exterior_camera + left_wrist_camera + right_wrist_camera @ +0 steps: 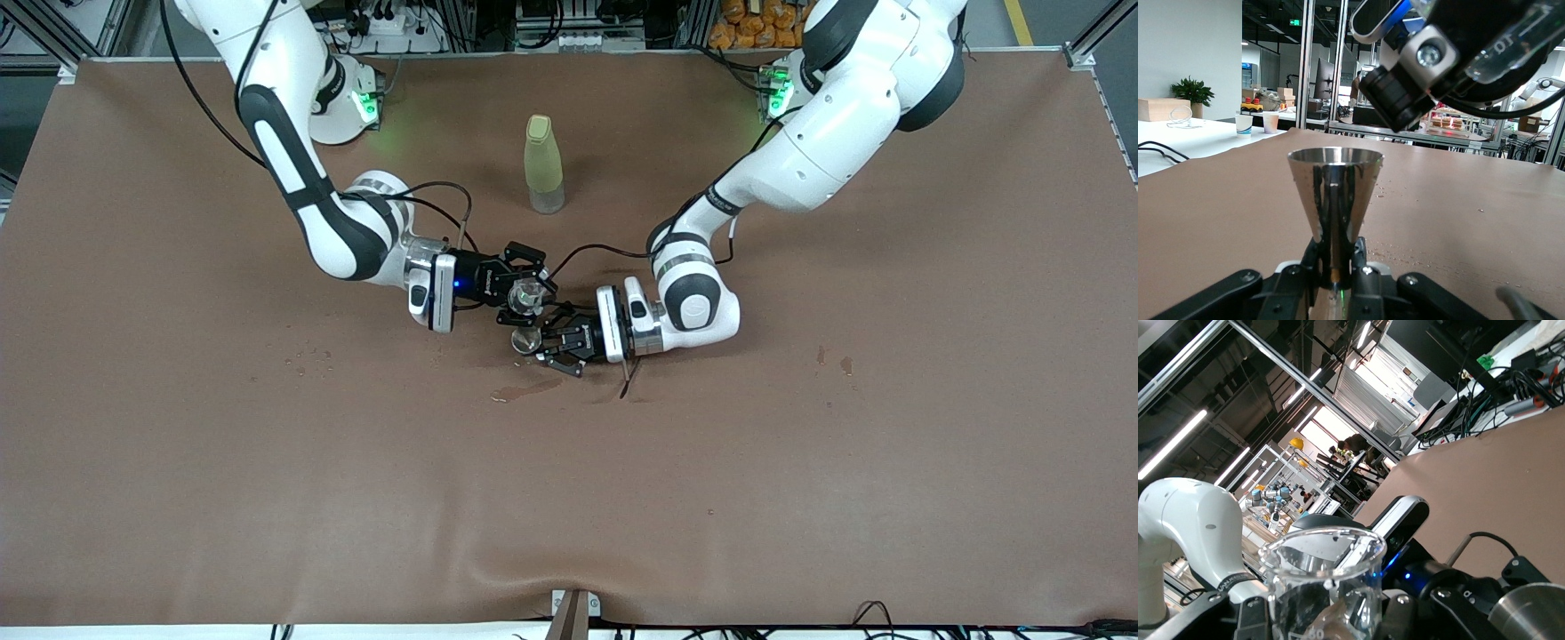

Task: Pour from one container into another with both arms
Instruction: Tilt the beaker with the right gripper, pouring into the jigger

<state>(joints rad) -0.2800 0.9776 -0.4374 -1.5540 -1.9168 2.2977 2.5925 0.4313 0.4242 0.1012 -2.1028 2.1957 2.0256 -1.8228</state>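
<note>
steel conical jigger (1333, 200) clamped upright in left gripper (558, 345), clear glass beaker (1321, 577) pinched tilted in right gripper (524, 286) just above; wet brown table cloth (800, 462) below, pour apparently underway or ending.

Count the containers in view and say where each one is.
3. A metal jigger held in the left claw; a glass beaker in the right claw; a yellow-green bottle standing nearer the arm bases.

White left arm (800, 151) and right arm (302, 178) — bent low, meeting mid-table
</note>
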